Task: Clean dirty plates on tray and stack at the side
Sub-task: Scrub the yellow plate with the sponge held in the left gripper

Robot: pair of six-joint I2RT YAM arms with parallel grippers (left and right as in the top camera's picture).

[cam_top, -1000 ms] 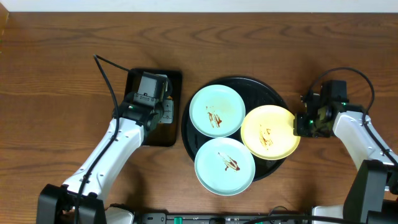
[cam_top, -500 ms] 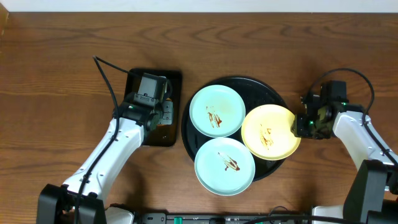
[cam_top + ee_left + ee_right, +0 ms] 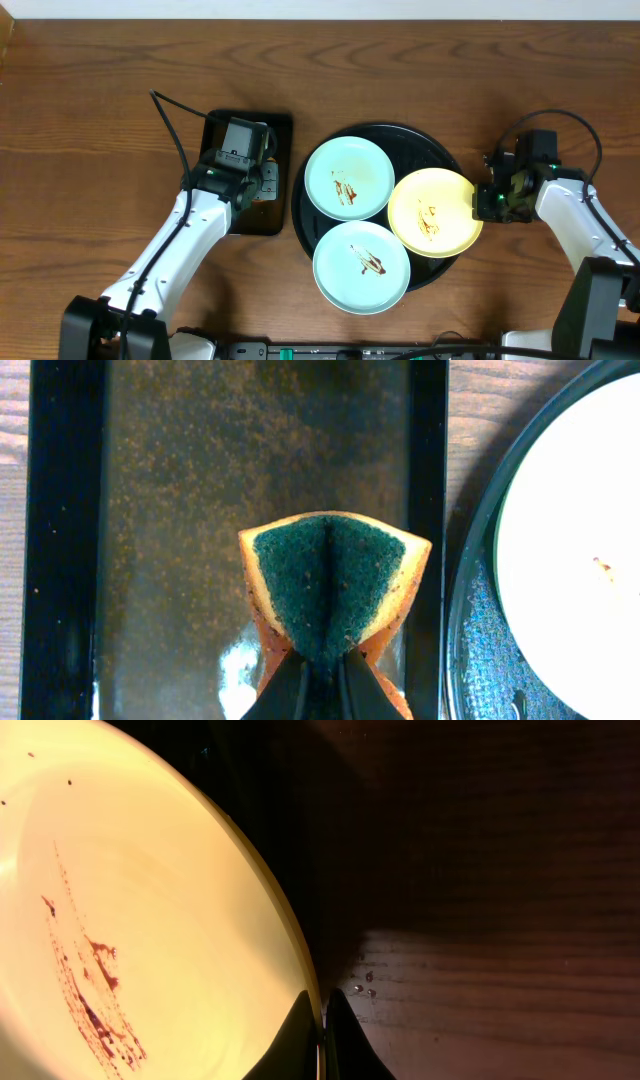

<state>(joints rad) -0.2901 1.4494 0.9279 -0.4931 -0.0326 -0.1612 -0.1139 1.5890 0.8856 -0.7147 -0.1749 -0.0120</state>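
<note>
1. The yellow plate [image 3: 433, 212] sits on the right side of the round tray [image 3: 430, 145]. Its right edge sticks out past the tray's rim. It has brown smears in the middle.
2. My right claw [image 3: 322, 1030] is pinching the rim of the yellow plate, with one finger on each side of the thin edge.
3. My right arm comes up from the near right corner of the table [image 3: 100, 100]. It bends at the elbow, and the wrist turns in to the left, toward the plate.
4. The top blue plate [image 3: 348, 178] lies on the left side of the round tray, touching the yellow plate. The bottom blue plate [image 3: 361, 266] lies at the near side and hangs over the rim. Both have brown smears.
5. Left of the round tray, just beside it, is the small tray [image 3: 170, 510]. It is black and looks wet and speckled inside.
6. My left claw [image 3: 322, 670] is closed tight on the sponge [image 3: 330, 585] over the small tray. The sponge is folded, with its green side showing.
7. My left arm reaches from the near left edge, up and to the right, to the small tray.
</note>
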